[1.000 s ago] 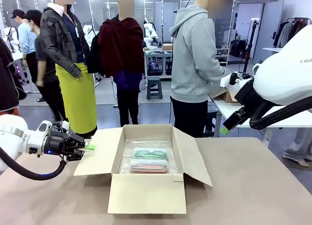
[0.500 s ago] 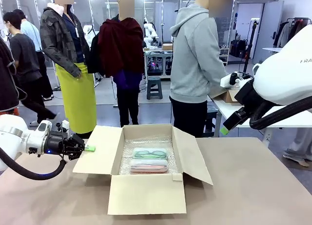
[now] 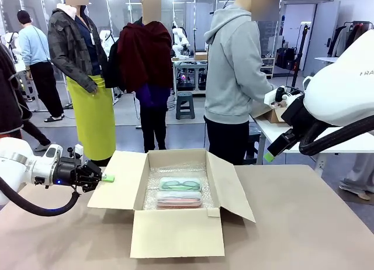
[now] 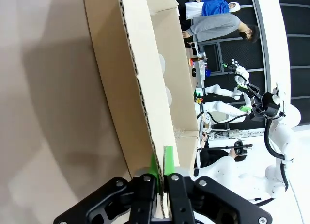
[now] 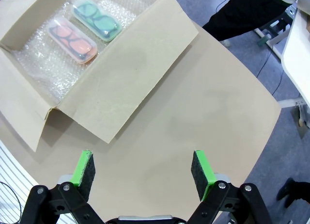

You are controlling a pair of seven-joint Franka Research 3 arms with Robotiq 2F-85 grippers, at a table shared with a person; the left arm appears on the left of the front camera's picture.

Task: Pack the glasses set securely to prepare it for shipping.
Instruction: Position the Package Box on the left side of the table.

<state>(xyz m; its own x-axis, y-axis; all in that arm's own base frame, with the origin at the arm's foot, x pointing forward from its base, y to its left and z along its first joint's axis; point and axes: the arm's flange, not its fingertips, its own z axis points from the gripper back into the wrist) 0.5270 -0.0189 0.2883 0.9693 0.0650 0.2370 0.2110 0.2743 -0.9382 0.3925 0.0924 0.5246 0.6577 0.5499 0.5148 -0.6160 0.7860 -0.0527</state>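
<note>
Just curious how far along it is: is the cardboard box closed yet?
Open: box flaps spread outward, both cases visible inside; left gripper pinches the left flap.

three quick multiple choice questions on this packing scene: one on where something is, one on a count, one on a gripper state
1. Where does the mint-green case lie?
A. on the bare table
B. inside the open box, on bubble wrap
C. in a person's hand

2. How many cases lie in the box?
A. one
B. four
C. two

3. What is the left gripper doing?
A. shut on the box's left flap
B. hanging open over the table
C. shut on a case

Answers: 1 B, it rests on the wrap next to the pink case. 2 C, one mint-green and one pink. 3 A, its fingers pinch the flap's edge in the left wrist view.
</note>
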